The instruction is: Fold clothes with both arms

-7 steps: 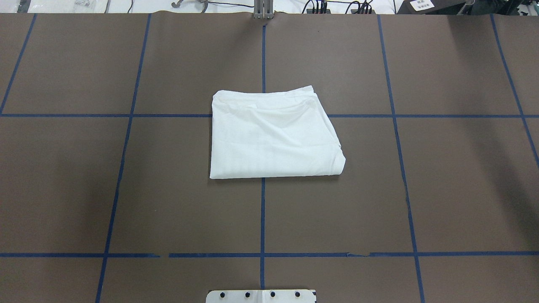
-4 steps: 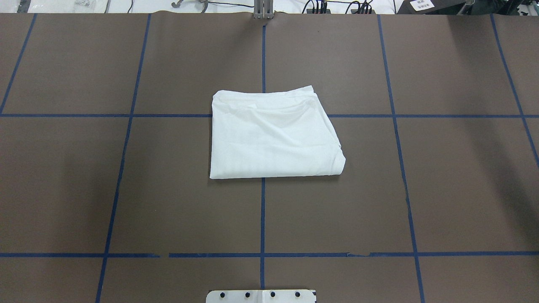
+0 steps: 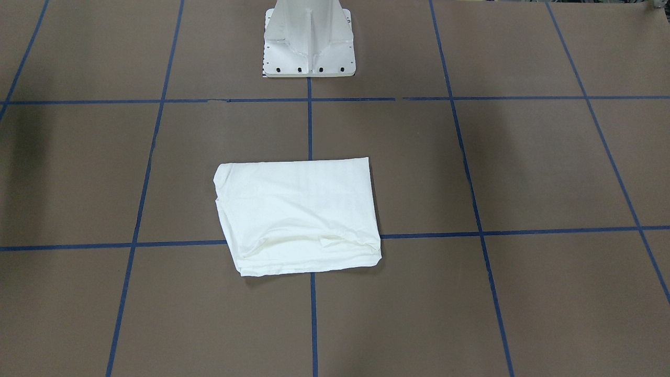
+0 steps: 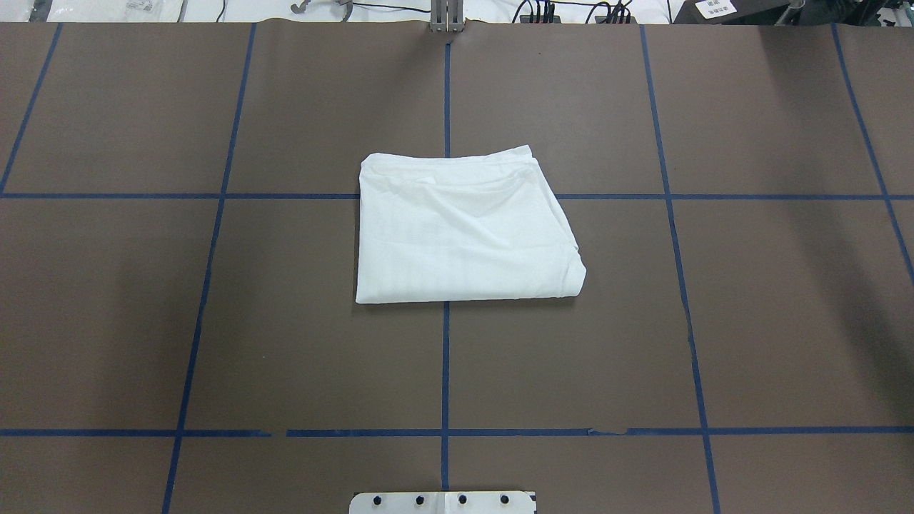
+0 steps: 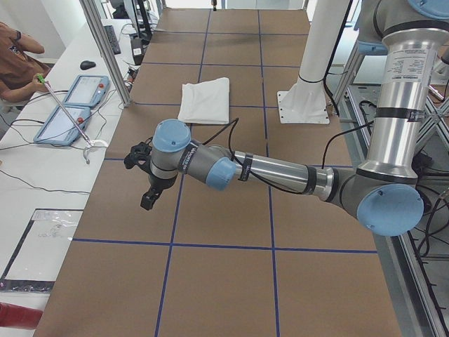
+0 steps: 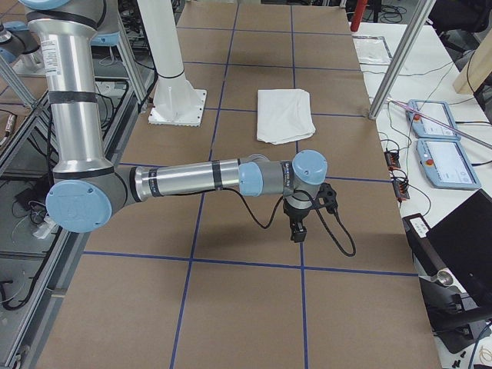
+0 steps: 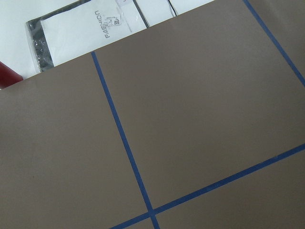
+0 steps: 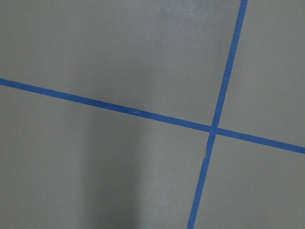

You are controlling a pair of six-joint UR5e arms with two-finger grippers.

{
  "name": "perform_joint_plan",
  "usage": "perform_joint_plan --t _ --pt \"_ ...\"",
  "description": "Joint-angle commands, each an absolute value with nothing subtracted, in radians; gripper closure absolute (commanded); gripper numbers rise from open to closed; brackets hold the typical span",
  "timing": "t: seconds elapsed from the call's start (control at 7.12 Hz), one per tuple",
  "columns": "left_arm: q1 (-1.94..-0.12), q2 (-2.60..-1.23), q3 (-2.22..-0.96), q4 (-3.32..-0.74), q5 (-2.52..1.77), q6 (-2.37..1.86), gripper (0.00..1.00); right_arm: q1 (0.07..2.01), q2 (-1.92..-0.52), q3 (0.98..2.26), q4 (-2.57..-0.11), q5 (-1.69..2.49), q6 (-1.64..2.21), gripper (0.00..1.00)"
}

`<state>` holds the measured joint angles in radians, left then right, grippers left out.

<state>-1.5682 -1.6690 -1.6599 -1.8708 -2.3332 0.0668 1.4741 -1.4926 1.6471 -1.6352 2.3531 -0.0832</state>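
Nothing changed over the last second: the white folded long-sleeved T-shirt [image 4: 460, 228] keeps the same shape and the same spot. Judged as fold finished, arms parked. The shirt lies between, and well apart from, the left black two-finger pincer [image 5: 147, 201] and the right black two-finger pincer [image 6: 297, 233]. Both hang over the bare brown paper table with blue tape grid [image 4: 714, 321]. Both pincers stand wide open. Off the left pincer's side: white bench with tablets [image 5: 70, 112], person's sleeve [image 5: 17, 60].

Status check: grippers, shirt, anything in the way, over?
Neither left gripper nor right gripper touches the shirt; both are open. Shirt folded flat, centre of the grid. Nothing on it.
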Motion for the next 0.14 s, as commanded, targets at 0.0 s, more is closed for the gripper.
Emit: perform_joint_plan --t 0.0 --pt "-1.563 -1.669 -1.666 -1.868 -2.333 0.066 0.00 1.474 -1.493 1.643 -1.635 2.353 -0.084 0.00"
